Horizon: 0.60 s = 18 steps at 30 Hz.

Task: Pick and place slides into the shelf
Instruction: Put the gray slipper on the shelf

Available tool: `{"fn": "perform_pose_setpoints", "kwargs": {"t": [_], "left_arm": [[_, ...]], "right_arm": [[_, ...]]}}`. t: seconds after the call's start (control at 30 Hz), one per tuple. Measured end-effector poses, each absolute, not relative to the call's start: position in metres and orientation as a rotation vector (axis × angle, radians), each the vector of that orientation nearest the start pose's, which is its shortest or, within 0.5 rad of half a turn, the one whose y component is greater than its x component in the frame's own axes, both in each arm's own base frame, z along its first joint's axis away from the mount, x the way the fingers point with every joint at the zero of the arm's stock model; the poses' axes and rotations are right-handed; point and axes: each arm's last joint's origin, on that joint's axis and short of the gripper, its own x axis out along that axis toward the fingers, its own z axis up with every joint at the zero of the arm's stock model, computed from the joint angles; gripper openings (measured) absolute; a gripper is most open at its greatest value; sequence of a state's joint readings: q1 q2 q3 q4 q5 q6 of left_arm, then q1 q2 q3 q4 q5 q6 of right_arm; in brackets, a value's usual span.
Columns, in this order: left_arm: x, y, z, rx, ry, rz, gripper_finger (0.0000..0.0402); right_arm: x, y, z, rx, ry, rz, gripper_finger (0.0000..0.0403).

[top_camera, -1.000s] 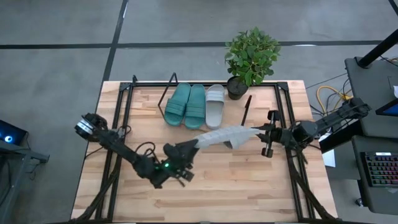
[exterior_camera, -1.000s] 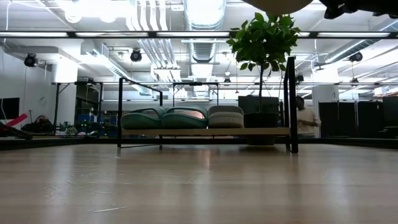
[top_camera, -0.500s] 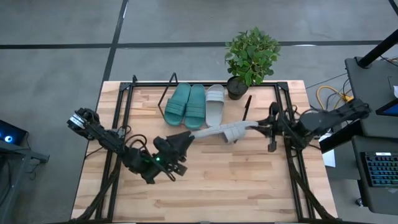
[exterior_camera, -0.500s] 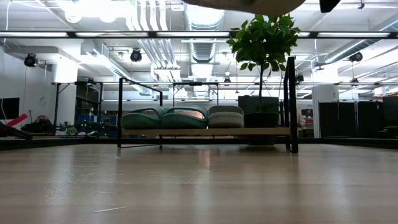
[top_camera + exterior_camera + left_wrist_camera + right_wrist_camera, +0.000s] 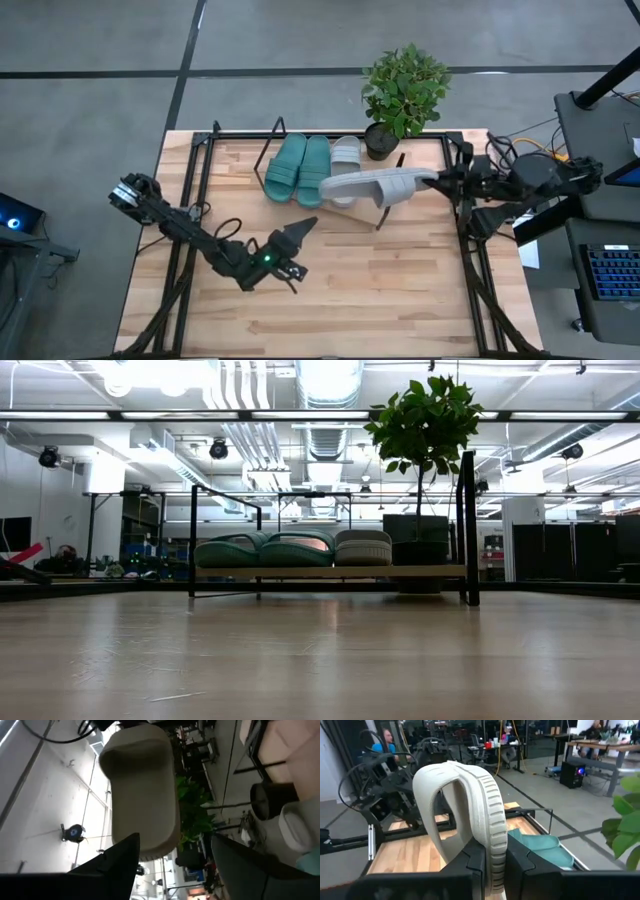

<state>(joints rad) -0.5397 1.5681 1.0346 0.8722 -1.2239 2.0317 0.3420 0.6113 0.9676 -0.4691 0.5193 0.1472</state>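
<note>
Two teal slides [image 5: 300, 168] and one grey slide [image 5: 346, 160] lie side by side on the shelf [image 5: 330, 571] at the table's far side. In the low view they show as teal [image 5: 260, 550] and grey [image 5: 362, 546], soles on the slanted board. A second grey slide [image 5: 375, 185] hangs in the air over the shelf's right end, with my right gripper [image 5: 432, 180] shut on it. My left gripper [image 5: 303, 228] stands open at mid-table, short of that slide. The left wrist view shows its sole [image 5: 145, 795] beyond the open gripper [image 5: 175, 865], clear of the fingers. My right gripper [image 5: 495, 865] pinches the ribbed edge of the grey slide's sole [image 5: 495, 837] between its two fingers, at the slide's right end. The fingers come in level from the table's right. The slide is lifted clear, turned on its side, its strap [image 5: 432, 795] arching outward, and it reaches toward the table's left.
A potted plant [image 5: 405, 90] stands at the far edge behind the shelf's right end. The shelf's black end frames [image 5: 262, 165] rise at both ends. Bare wooden tabletop [image 5: 400, 280] lies near and right of my left arm. A person [image 5: 385, 742] shows in the room beyond.
My right gripper has risen and drawn back toward the table's far right, rolling its wrist, and has carried the grey slide along. The slide has come away from my left gripper, turned onto its side, and now hangs over the shelf's right end. My left gripper has rolled slightly in place.
</note>
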Motion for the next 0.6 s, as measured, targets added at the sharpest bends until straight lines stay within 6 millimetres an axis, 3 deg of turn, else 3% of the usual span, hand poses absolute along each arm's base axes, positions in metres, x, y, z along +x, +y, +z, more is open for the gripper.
{"fn": "perform_pose_setpoints", "kwargs": {"t": [0.23, 0.6], "left_arm": [[0.312, -0.122, 0.317, 1.746, 0.610, 0.645, 0.0231], [0.324, -0.090, 0.317, 1.766, 0.661, 0.690, 0.0231]], "right_arm": [[0.112, 0.025, 0.375, 0.107, 0.139, -0.183, 0.0024], [0.112, 0.025, 0.379, 0.131, 0.122, -0.188, 0.0024]]}}
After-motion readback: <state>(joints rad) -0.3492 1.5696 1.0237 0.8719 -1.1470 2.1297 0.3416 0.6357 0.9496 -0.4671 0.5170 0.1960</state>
